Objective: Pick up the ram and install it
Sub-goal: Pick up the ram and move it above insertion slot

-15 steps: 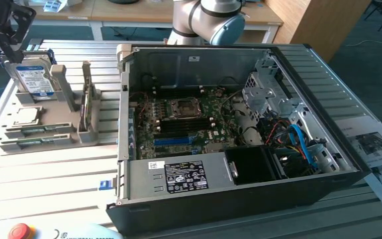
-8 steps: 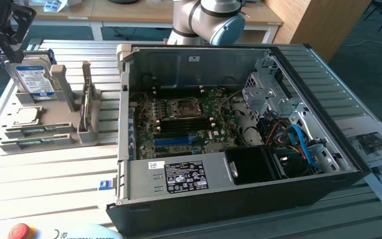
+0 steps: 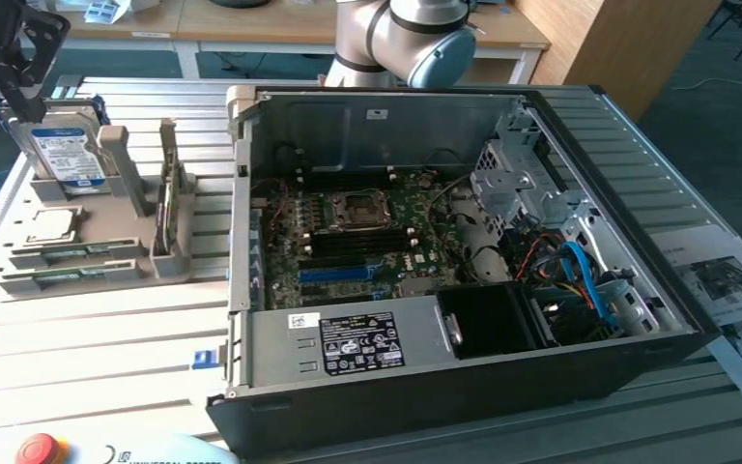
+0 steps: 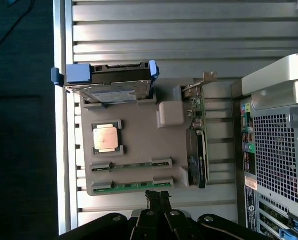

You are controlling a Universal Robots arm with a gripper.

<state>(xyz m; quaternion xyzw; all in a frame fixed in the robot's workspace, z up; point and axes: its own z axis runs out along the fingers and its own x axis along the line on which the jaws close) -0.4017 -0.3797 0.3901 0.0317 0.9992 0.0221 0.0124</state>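
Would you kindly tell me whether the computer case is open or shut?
Open: the computer case has no side panel, so its motherboard lies exposed.

**The room around my bench**

I work at a table (image 3: 88,329) of pale grey metal slats, its ribs running from the exterior view's left to its right. Bright light lies on the slats and makes them shine, strongest at the near left. Beyond the far edge stands a desk (image 3: 255,29) with a light wooden top and white legs. At the far right a honey-coloured wooden panel (image 3: 610,48) rises. The floor (image 3: 719,97) beside it is dark blue-grey. Printed sheets of paper (image 3: 732,280) lie at the table's right edge. In the wrist view the floor past the table's edge looks nearly black.
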